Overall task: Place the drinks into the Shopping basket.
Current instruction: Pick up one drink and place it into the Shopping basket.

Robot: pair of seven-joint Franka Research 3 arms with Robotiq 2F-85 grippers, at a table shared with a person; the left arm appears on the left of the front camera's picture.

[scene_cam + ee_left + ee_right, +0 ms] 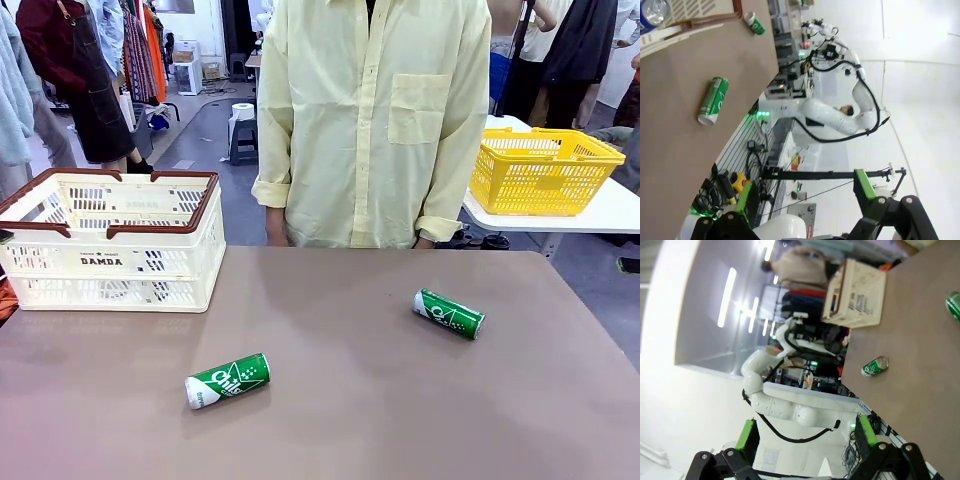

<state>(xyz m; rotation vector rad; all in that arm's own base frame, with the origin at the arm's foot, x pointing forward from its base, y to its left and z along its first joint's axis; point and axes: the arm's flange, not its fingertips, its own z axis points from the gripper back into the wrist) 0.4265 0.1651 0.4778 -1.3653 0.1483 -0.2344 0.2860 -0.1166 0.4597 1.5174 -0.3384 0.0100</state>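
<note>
Two green drinks lie on their sides on the brown table: one point(228, 380) near the front left, the other point(449, 314) to the right of the middle. The cream Shopping basket point(110, 240) with red-brown handles stands at the table's left. The left wrist view shows both green cans point(713, 100) point(754, 23) and a blue can point(652, 12) lying inside the basket point(695, 22). My left gripper point(805, 200) is open and holds nothing, off the table's edge. My right gripper point(805, 440) is also open and holds nothing, far from the green cans point(875, 366) point(954, 305) and the basket point(855, 295).
A person in a pale yellow shirt point(375, 120) stands at the table's far edge, hands below it. A yellow basket point(545, 170) sits on a white table behind to the right. Bare tabletop lies between the two cans.
</note>
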